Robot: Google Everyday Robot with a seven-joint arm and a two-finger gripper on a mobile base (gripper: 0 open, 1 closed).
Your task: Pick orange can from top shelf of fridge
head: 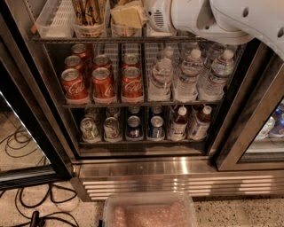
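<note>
Hanging at the wire top shelf (177,40), the tan claw (128,15) (grip unclear) sits beside the streaked orange can (88,11)

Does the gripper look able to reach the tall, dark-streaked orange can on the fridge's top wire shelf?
Probably yes: the gripper is over the grey wire top shelf, right beside the tall streaked orange can, nothing visible between them.

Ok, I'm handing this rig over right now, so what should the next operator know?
Gripper: at the top shelf, just right of the orange can; whether it touches the can cannot be told.
Can: upright on that shelf, not lifted.
Done: arm is inside the fridge at shelf height.
Left: grasp the can, lift it, bring it out.
</note>
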